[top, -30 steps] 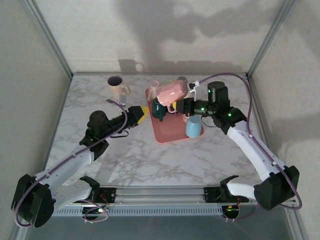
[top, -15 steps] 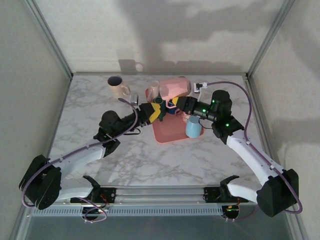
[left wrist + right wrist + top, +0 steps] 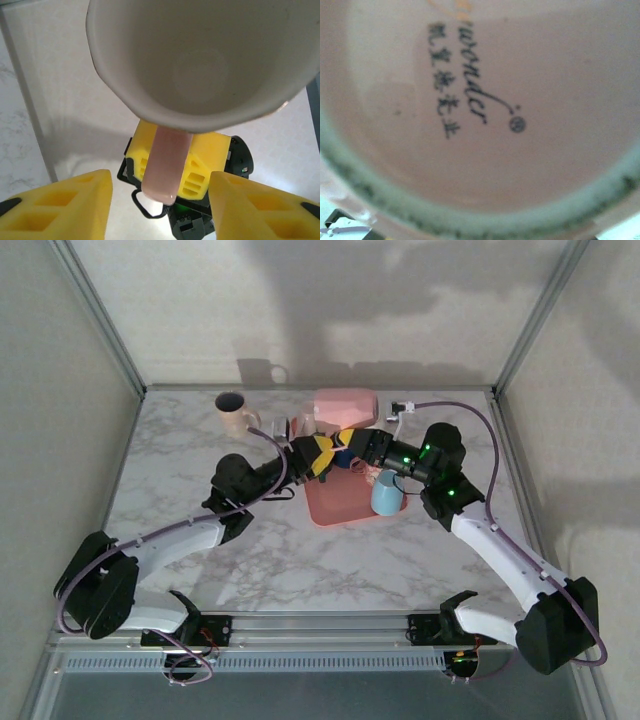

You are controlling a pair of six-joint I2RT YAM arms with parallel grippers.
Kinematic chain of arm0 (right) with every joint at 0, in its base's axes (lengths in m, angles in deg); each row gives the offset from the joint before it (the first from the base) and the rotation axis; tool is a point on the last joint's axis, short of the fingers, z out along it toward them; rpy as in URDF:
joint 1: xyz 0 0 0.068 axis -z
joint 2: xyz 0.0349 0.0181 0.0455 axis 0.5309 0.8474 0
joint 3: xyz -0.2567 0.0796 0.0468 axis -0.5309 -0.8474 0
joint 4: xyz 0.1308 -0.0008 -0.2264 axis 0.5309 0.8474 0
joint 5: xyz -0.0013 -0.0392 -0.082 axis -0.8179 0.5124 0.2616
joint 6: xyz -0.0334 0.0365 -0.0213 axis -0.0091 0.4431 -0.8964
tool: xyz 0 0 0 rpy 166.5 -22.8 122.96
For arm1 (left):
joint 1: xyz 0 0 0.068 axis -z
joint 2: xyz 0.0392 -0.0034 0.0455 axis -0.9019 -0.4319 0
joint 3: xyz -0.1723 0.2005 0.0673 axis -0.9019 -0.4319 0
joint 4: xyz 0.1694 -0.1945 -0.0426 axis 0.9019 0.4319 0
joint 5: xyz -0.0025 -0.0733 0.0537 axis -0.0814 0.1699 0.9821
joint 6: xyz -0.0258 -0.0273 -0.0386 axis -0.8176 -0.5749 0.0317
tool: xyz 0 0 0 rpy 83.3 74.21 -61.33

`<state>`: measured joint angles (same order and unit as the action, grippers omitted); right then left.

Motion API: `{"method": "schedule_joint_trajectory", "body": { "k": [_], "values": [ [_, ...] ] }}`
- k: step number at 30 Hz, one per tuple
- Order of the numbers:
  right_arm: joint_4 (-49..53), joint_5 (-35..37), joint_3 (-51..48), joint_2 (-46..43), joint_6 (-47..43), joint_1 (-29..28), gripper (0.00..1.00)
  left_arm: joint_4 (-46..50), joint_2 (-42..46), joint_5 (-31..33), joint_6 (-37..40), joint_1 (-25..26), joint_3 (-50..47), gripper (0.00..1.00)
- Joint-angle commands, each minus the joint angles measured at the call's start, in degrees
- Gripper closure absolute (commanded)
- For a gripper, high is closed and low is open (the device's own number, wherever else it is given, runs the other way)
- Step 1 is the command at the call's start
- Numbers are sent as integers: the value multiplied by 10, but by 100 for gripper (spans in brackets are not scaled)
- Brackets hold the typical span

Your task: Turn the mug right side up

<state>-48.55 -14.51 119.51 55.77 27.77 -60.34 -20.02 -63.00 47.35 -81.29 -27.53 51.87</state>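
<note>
Above the salmon plastic tray point(image 3: 335, 510), the right pincer point(image 3: 170, 170) pinches the pale pink ceramic mug point(image 3: 345, 406) by its handle while the left pincer point(image 3: 324, 449), just swung in from the tray's left, is closing around the handle, suggesting a handover.

A fixed top camera looked down from high behind the near edge over the whole worktop point(image 3: 160, 450). The left wrist camera faced into the pink mug point(image 3: 200, 65) from close by; the right wrist camera, closer, faced its underside.
</note>
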Motion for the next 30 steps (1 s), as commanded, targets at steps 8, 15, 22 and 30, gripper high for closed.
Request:
{"method": "schedule_joint_trajectory", "body": {
  "k": [8, 15, 22, 30],
  "values": [
    [-97, -7, 9, -2, 15, -22, 100, -61, -7, 14, -1, 9, 25, 62],
    [-102, -10, 8, 6, 22, -27, 100, -62, 3, 24, 24, 9, 17, 86],
    [-82, 10, 3, 4, 17, -27, 91, -69, 15, 26, 57, 8, 7, 100],
    [-9, 25, 13, -7, -19, -27, 49, -35, 45, 33, 135, 8, 14, 100]
  ]
}}
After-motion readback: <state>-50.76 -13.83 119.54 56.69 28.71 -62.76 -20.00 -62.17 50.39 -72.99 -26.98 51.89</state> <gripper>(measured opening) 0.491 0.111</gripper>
